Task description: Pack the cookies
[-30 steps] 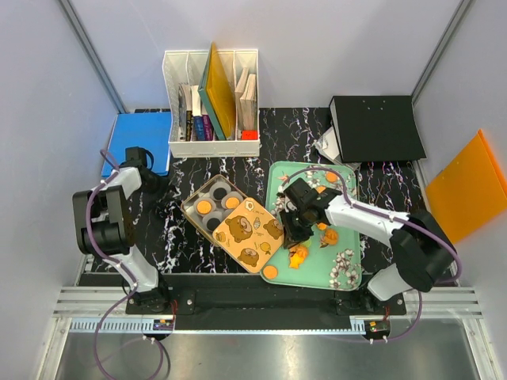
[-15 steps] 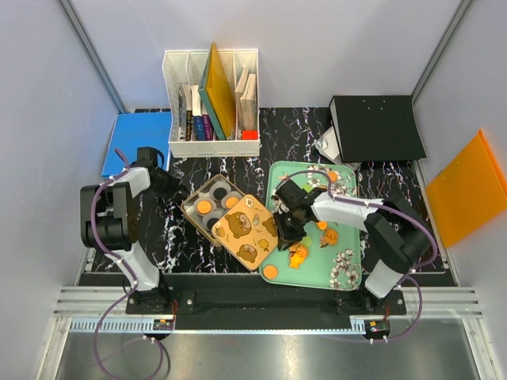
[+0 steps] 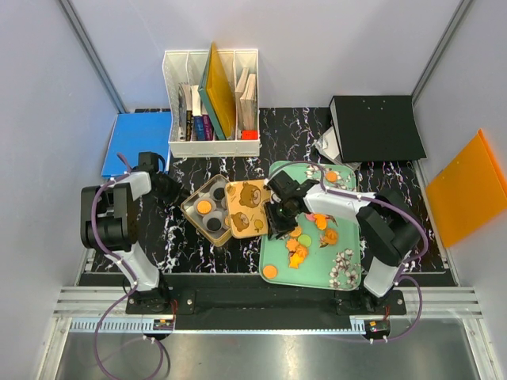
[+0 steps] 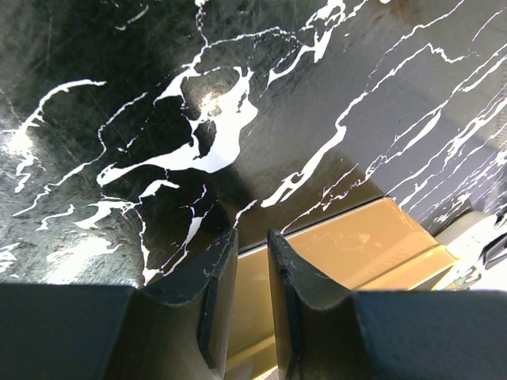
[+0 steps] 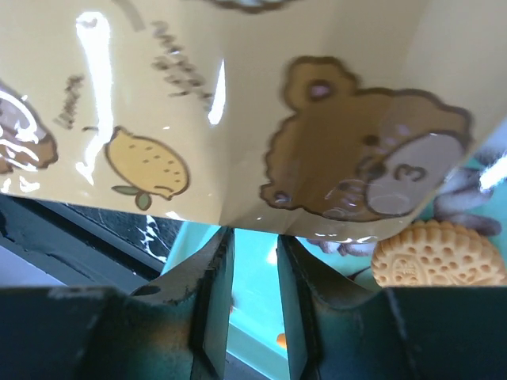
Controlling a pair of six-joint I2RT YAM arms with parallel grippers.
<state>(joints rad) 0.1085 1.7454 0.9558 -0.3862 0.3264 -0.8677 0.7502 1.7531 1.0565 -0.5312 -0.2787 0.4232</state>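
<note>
Right tool (image 3: pixel 276 220) is seen with its fingers apart and nothing clamped. It is set at the 3 o'clock edge of the bear-printed lid (image 3: pixel 245 207), which leans tilted over the gold tin (image 3: pixel 198 212). Left tool (image 3: pixel 174 192) is held at the tin's 10 o'clock corner with a narrow gap between its fingers; whether the rim is pinched cannot be told. A few cookies (image 3: pixel 204 207) are lodged in the tin's cups, but most are spread on the mint tray (image 3: pixel 317 273) at 3 o'clock of the tin. Setting aside of the lid is judged to be in hand. Next, the lid would need to be moved clear of the tin and set down beside it, with the tin steadied.
</note>
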